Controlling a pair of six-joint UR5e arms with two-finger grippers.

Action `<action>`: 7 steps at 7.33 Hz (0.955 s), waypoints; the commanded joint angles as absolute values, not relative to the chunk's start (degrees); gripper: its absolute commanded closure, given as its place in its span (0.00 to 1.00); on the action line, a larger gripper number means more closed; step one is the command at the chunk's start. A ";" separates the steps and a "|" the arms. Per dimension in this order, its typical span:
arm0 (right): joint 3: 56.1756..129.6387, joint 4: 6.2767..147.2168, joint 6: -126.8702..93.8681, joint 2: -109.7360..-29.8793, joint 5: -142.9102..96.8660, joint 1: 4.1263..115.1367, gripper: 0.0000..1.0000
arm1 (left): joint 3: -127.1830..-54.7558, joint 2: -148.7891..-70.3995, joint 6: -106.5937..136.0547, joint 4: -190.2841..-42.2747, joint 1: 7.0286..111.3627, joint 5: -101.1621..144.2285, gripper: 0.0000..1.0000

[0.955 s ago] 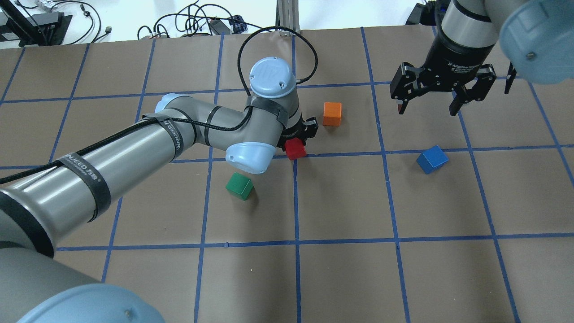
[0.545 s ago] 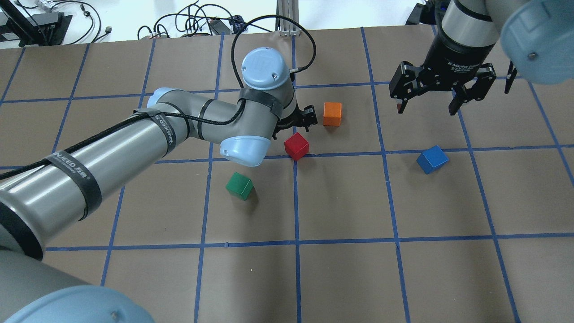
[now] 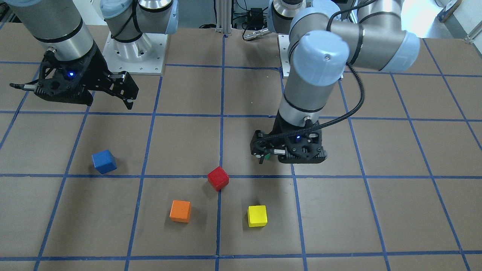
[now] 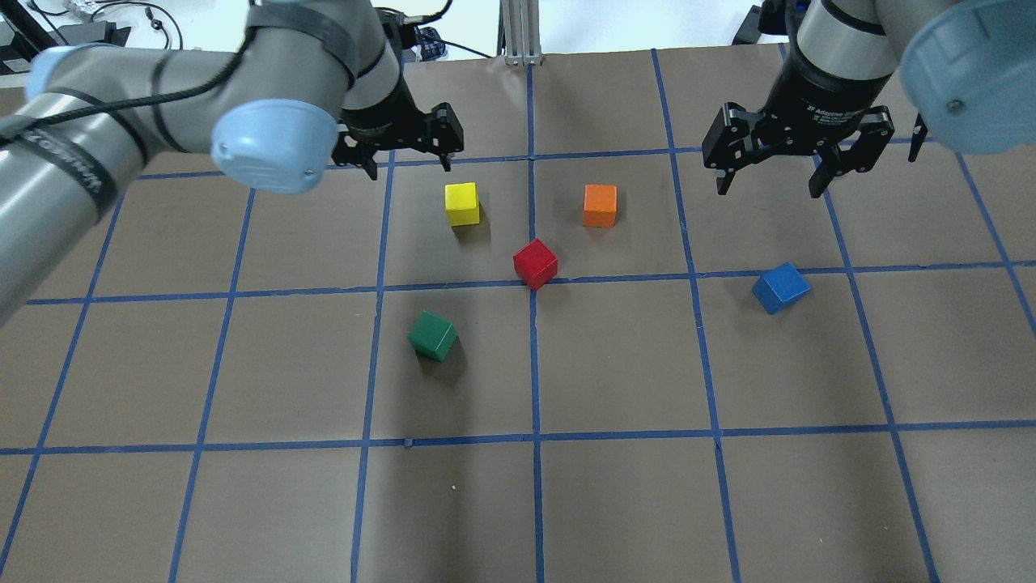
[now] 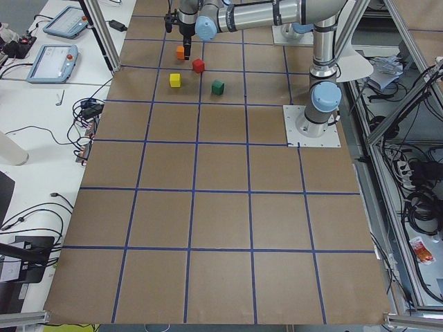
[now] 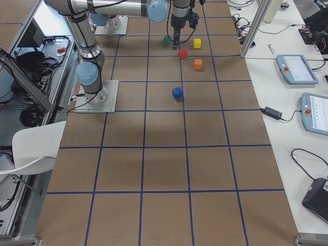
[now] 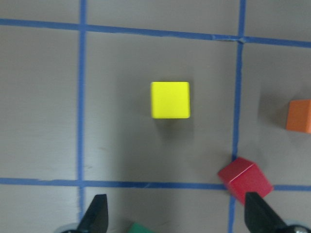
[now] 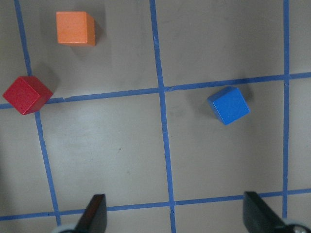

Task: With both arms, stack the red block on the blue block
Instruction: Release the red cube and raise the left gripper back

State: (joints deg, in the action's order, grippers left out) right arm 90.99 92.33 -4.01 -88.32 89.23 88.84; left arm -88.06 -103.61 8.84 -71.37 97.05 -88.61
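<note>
Left gripper [image 4: 409, 168]: jaws spread wide, nothing in them, hanging over the far-left side of the cube cluster. Right gripper [image 4: 766, 190]: same story, spread and empty, up over the far right.

Red block [image 4: 535, 263] sits on the table [image 4: 615, 364] where two grid lines [image 4: 534, 364] cross, mid-field, w/ nothing touching it. Blue block [image 4: 780, 287] is well apart to its right, top bare.

Your key relation: from the left gripper, red lies to the right and nearer the robot, w/ the yellow cube [image 4: 462, 203] roughly under that gripper. The left wrist cam has yellow dead centre and red low, by the view's right-hand fingertip.

Left is the closer arm to red; right hangs just far of blue. Red's a cube, so no long axis, but it's turned approx diagonal to the grid lines. You'd prob want wrist rotation before closing.
</note>
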 commanded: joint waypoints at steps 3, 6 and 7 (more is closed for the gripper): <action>91.05 97.53 -4.22 -85.35 88.95 89.56 0.00 | -88.93 -90.99 -3.19 -86.44 93.61 -89.64 0.00; 90.88 106.74 -11.59 -78.26 85.96 92.88 0.00 | -89.11 -89.30 -4.30 -87.37 93.07 -89.56 0.00; 90.88 108.09 -15.43 -76.83 85.96 95.68 0.00 | -88.86 -89.38 -4.31 -87.28 92.90 -89.56 0.00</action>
